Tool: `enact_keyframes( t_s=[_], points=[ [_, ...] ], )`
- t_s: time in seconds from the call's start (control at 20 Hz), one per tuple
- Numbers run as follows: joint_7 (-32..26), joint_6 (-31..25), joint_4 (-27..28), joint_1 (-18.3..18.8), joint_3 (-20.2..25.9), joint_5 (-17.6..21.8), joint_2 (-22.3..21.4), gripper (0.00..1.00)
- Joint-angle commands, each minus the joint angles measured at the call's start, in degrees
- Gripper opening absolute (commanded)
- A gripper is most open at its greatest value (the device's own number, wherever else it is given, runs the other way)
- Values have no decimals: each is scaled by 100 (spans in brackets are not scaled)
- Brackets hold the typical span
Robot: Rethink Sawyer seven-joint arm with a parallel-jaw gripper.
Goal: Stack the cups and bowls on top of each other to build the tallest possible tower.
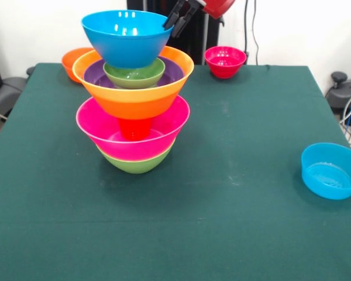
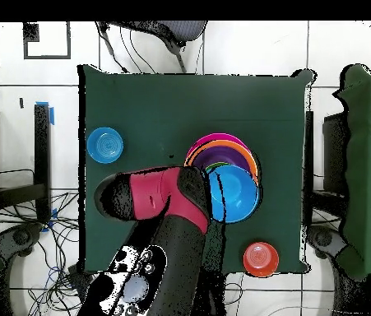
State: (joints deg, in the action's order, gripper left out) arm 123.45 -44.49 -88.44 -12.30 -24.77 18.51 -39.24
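Tower [image 1: 134, 111] looks mostly built; our gripper [image 1: 176, 21] pinches the top blue bowl's [image 1: 126, 36] rim. Red bowl [image 1: 224, 61], small blue bowl [image 1: 331, 170] still loose.

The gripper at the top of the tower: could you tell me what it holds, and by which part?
The gripper holds the top blue bowl by its rim.

A bench [image 1: 234, 193] covered in dark green cloth fills most of the front view. Behind it, across the top of the frame, runs a plain white wall [image 1: 292, 29] with black cables hanging down. In the overhead view the floor [image 2: 336, 58] is pale tile with dark joints, and cables [image 2: 44, 263] lie at lower left.
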Motion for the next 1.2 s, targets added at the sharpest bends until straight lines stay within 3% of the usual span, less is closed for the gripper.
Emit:
enact_keyframes(
  t_s=[0.05,1.2],
  points=[
    [265,469,-289,72,485,257,322,0],
    [342,417,-238,-16,470,192,403,0]
  ],
)
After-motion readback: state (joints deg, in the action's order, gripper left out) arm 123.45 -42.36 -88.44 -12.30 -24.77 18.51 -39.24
